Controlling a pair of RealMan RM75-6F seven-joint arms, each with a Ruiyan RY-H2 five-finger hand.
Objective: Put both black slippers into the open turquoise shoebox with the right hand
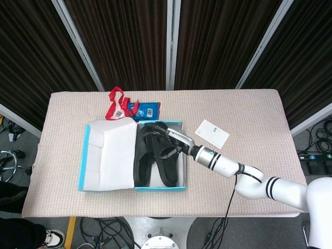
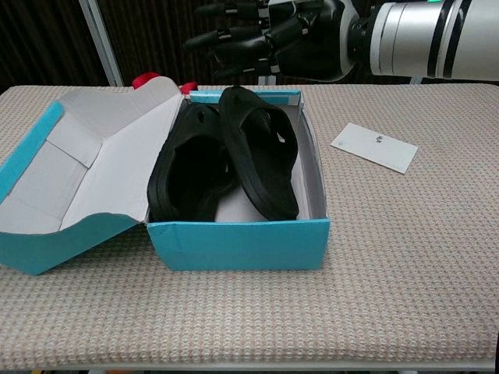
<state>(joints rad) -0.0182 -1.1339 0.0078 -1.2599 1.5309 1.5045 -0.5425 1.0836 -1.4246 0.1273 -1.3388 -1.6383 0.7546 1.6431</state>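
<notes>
The turquoise shoebox (image 1: pixel 181 155) (image 2: pixel 238 242) stands open on the table with its lid (image 1: pixel 106 155) (image 2: pixel 86 171) folded out to the left. Both black slippers lie inside it: one flat on the left (image 1: pixel 142 158) (image 2: pixel 191 167), the other tilted and leaning over it (image 1: pixel 168 168) (image 2: pixel 261 148). My right hand (image 1: pixel 168 136) (image 2: pixel 269 35) hovers above the back of the box with its fingers spread, holding nothing. Its fingertips point left over the slippers. The left hand is not visible in either view.
A red strap (image 1: pixel 116 104) (image 2: pixel 144 79) and a blue packet (image 1: pixel 145 110) lie behind the box. A white card (image 1: pixel 211 133) (image 2: pixel 374 146) rests on the cloth to the right of the box. The beige tablecloth (image 1: pixel 249 114) covers the table.
</notes>
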